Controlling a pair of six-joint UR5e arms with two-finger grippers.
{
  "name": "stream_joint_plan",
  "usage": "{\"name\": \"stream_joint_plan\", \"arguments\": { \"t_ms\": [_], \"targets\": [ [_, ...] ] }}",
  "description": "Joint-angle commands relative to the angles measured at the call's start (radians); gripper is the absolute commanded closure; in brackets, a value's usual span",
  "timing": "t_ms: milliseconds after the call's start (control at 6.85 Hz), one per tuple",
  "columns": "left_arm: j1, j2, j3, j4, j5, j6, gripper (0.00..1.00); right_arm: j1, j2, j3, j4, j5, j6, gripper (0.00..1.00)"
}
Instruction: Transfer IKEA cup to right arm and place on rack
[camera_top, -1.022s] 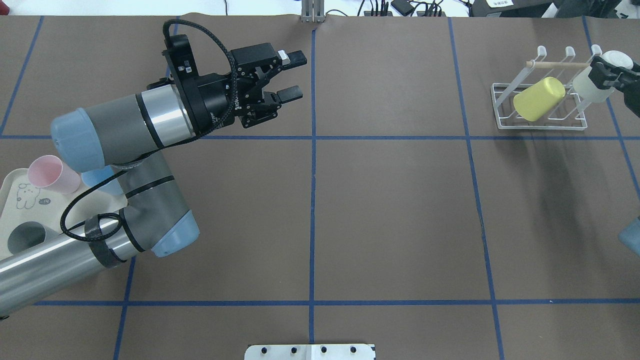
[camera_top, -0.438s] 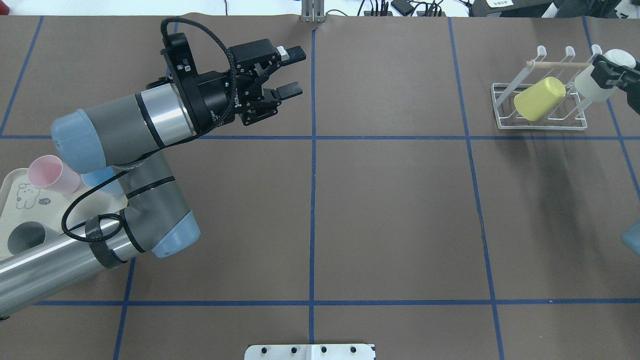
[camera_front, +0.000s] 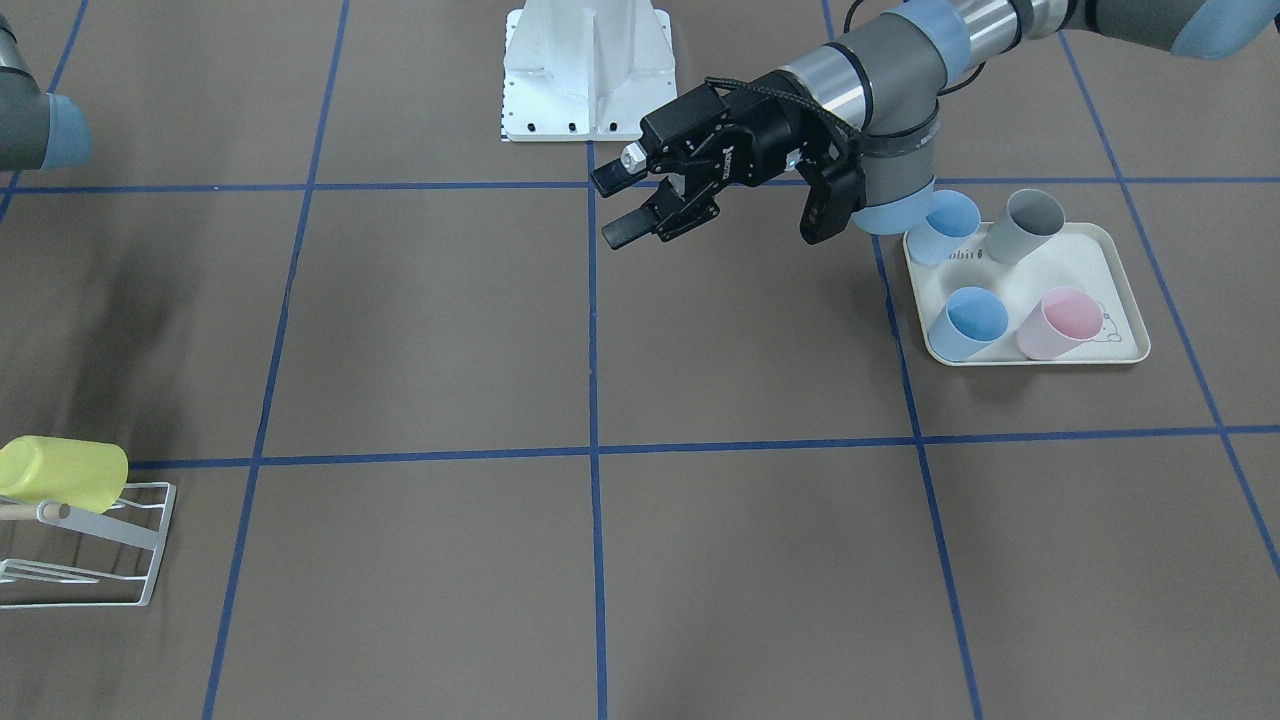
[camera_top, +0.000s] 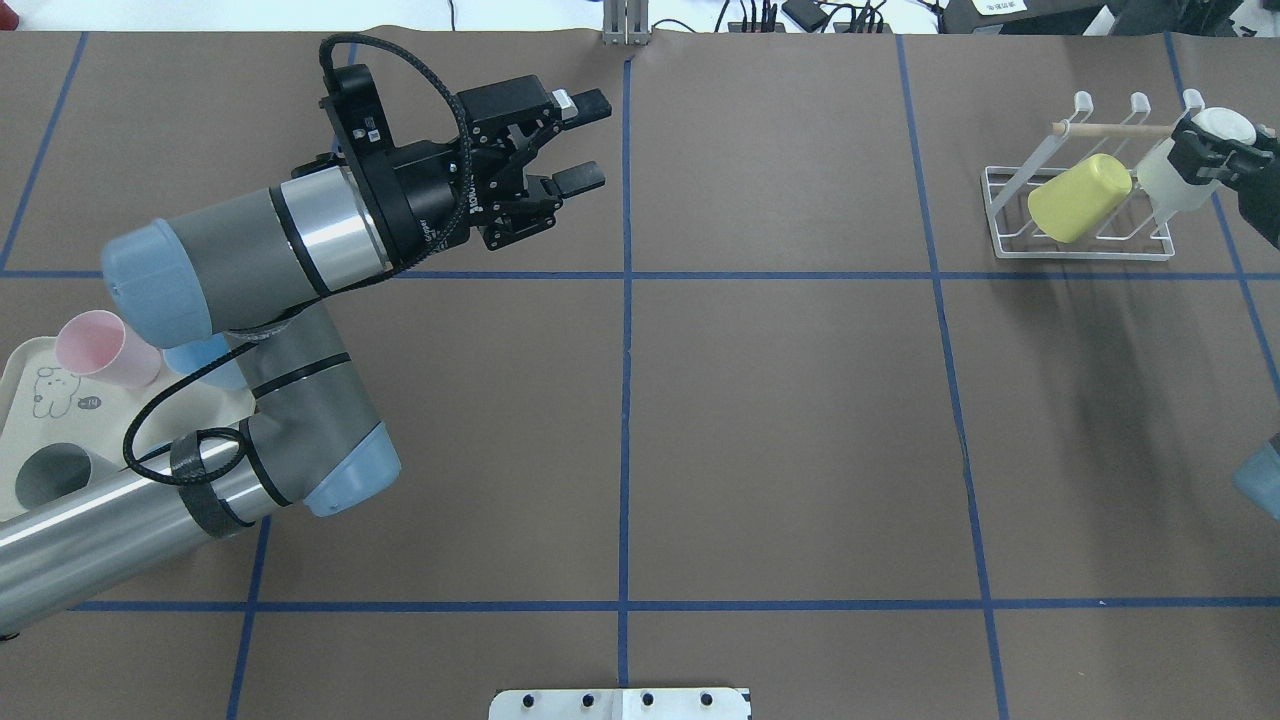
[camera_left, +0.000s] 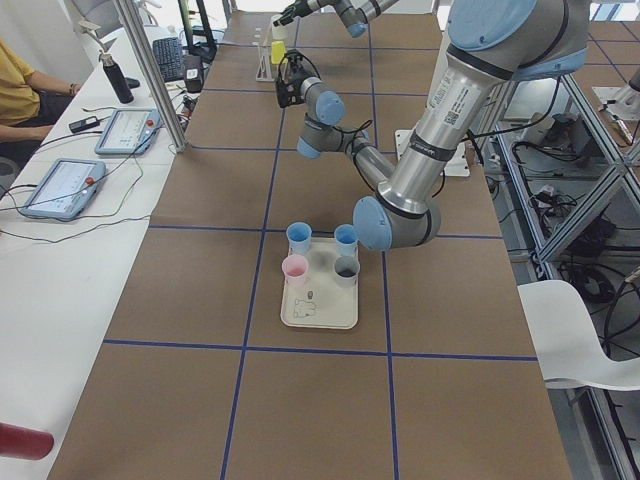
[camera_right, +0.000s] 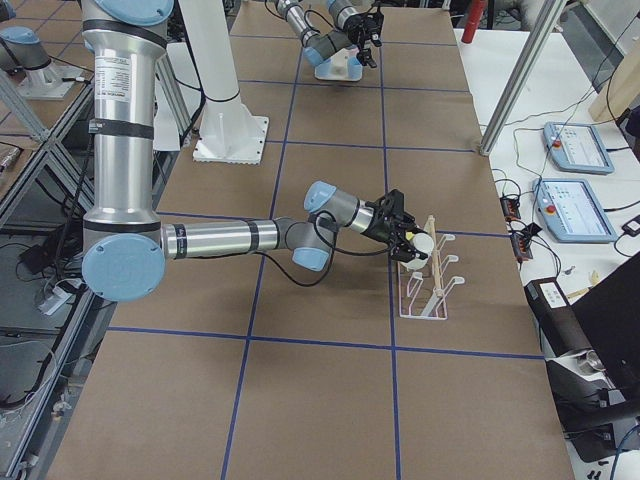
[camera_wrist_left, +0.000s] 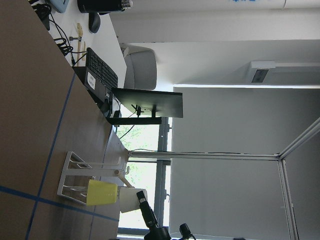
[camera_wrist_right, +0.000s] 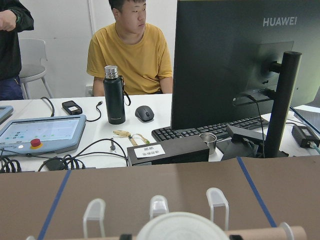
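A white IKEA cup is held in my right gripper, which is shut on it at the right end of the white wire rack. The cup leans bottom-up against the rack's wooden rod and prongs. It also shows in the exterior right view and at the bottom of the right wrist view. A yellow cup sits tilted on the rack. My left gripper is open and empty, held above the table's far left-centre.
A cream rabbit-printed tray near the left arm's base holds a pink cup, two blue cups and a grey cup. The left arm's elbow hangs over the tray. An operator sits behind the table's far edge.
My right gripper has shifted the white cup slightly left, closer against the rack. My left gripper has stayed in place, still open.
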Motion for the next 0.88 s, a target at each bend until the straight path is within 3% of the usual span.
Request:
{"name": "stream_joint_plan", "arguments": {
  "t_ms": [0,584,730],
  "targets": [
    [0.002,0.000,0.003,0.001,0.000,0.002,0.20,-0.004,0.001,-0.017,0.000,0.000,-0.007,1.00],
    [0.005,0.002,0.006,0.002,-0.001,0.002,0.20,-0.017,0.025,-0.035,0.000,-0.002,0.000,0.97],
    [0.005,0.000,0.006,0.007,-0.001,0.002,0.20,-0.016,0.042,-0.041,-0.001,-0.003,0.000,0.24]
  ]
}}
